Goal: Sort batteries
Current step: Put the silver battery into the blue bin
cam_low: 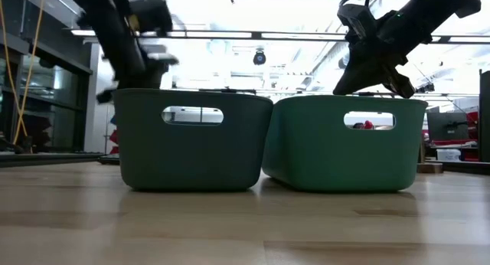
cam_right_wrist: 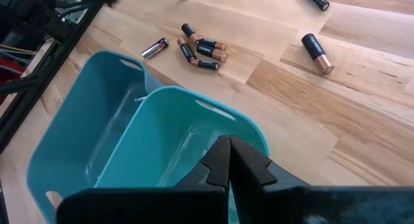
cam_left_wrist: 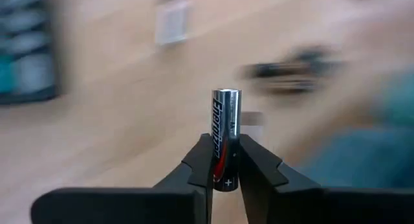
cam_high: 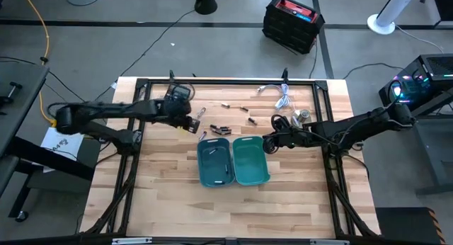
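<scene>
Left hand [cam_left_wrist: 226, 175] clamped on a silver battery [cam_left_wrist: 226, 136], right hand [cam_right_wrist: 228, 160] pressed together above the green bin [cam_right_wrist: 194, 123], loose batteries [cam_right_wrist: 200, 50] on the table [cam_right_wrist: 291, 120] beyond.

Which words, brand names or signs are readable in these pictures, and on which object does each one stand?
"Energizer": on the silver battery held in the left gripper.
"+": near that battery's lower end.
Loose batteries on the table: "Duracell" on a black-and-copper one.
Bins: no text visible.
</scene>
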Controlling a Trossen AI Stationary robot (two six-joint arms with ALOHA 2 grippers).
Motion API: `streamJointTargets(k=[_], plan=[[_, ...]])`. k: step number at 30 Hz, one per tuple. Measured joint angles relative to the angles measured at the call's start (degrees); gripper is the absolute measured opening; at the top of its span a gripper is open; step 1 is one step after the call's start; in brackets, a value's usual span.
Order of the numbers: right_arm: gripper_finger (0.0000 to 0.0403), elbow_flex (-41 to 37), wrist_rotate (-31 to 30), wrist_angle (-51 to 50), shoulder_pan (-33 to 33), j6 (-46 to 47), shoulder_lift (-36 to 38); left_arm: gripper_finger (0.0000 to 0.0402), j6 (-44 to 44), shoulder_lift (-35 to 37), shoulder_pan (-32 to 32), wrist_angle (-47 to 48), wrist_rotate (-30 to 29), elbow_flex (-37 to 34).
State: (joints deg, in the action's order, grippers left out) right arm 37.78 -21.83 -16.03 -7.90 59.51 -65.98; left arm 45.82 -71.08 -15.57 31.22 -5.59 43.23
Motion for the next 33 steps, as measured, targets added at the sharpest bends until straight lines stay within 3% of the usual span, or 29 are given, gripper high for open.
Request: streamJointTargets(k=[4, 8, 11, 14, 19, 23, 28, 33], plan=[[0.0000, 0.0, 1.0, -0.5, 0.0, 0.0, 0.0, 0.0032, -7.2, 5.5, 9.5, -5.6, 3.7, 0.1], [0.0000, 0.0, 1.0, -0.4, 0.0, 0.0, 0.0, 0.0035, -9.5, 4.0, 19.7, -10.0, 4.4, 0.1], [0.0000, 0.0, 1.0, -0.4, 0.0, 0.0, 0.0, 0.0067, -11.2, 0.2, 25.0, -13.9, 3.3, 0.1], [0.0000, 0.0, 1.0, -0.4, 0.1, 0.3, 0.0, 0.0118, -12.5, -2.8, 25.9, -15.8, 2.7, 0.9], [0.0000, 0.0, 1.0, -0.4, 0.2, 1.9, 0.0, 0.0193, -21.6, -5.4, 20.2, -6.6, 0.5, 7.9], [0.0000, 0.0, 1.0, -0.1, 0.2, 2.0, 0.0, 0.0221, -24.4, -6.2, 8.0, -1.0, -5.9, 13.4], [0.0000, 0.0, 1.0, 0.4, 0.2, 2.2, 0.0, 0.0225, -28.4, -13.5, -6.5, 2.7, 0.8, 15.9], [0.0000, 0.0, 0.8, 0.6, 0.2, 2.2, 0.0, 0.0225, -29.2, -25.6, -10.5, 6.5, 2.5, 18.0]])
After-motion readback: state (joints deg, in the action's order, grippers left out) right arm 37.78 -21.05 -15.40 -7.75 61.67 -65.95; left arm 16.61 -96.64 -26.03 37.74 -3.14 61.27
